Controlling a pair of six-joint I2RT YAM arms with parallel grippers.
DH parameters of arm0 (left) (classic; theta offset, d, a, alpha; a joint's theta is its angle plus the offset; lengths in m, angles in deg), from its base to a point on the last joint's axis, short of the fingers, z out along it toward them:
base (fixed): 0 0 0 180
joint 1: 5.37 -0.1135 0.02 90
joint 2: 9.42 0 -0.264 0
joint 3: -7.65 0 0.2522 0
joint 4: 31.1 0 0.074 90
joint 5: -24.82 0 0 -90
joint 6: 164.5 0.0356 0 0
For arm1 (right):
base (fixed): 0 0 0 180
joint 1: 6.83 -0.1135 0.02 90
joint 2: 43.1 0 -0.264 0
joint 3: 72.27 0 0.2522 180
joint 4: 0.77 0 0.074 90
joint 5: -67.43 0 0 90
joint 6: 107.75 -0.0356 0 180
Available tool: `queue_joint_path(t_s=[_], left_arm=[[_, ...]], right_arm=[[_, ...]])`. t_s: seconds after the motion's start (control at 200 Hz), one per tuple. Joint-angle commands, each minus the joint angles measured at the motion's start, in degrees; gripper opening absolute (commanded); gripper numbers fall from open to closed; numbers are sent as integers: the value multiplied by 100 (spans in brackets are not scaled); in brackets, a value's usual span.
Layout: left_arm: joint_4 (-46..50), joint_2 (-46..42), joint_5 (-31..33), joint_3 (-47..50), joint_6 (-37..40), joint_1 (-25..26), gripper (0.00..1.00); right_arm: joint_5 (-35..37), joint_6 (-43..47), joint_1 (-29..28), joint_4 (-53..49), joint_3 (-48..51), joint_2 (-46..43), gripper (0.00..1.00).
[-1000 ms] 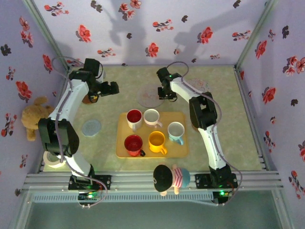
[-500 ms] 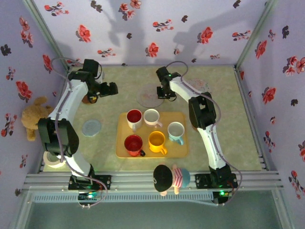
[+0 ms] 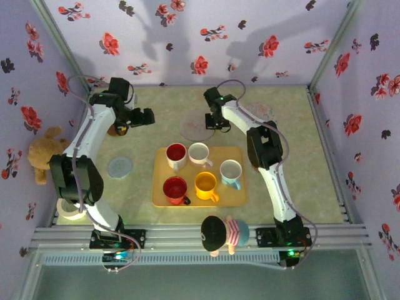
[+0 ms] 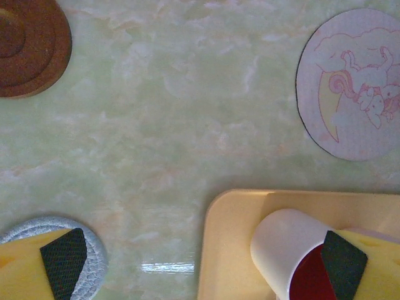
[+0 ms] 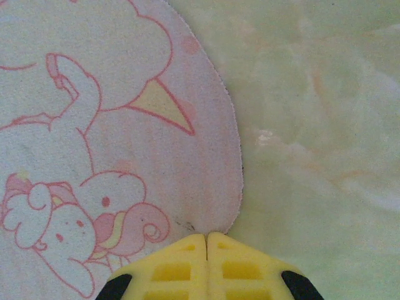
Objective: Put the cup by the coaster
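The pink unicorn coaster lies flat on the table behind the tray. My right gripper sits at its right edge. In the right wrist view the yellow fingertips are pressed together, and the rim of the coaster runs in under the right gripper. Several cups stand on the yellow tray: a white one with a red inside, a white one, a pale blue one, a red one and a yellow one. My left gripper hangs open over the table's left side, holding nothing.
A brown coaster and a grey-blue coaster lie left of the tray, and another round mat is at the back right. A teddy bear, a tape roll and a doll sit at the edges.
The right gripper has closed at the pink coaster's edge and shifted slightly to the left. The left arm has barely moved.
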Motion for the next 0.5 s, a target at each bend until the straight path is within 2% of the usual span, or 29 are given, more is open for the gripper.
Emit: queue_joint_path(t_s=[0.0,0.495], left_arm=[[118,-31,27,28,127,-58,100],[118,72,0,36,119,-58,100]], right_arm=[[257,140,78,-6,-85,192,0],[419,290,255,24,10,33,0]])
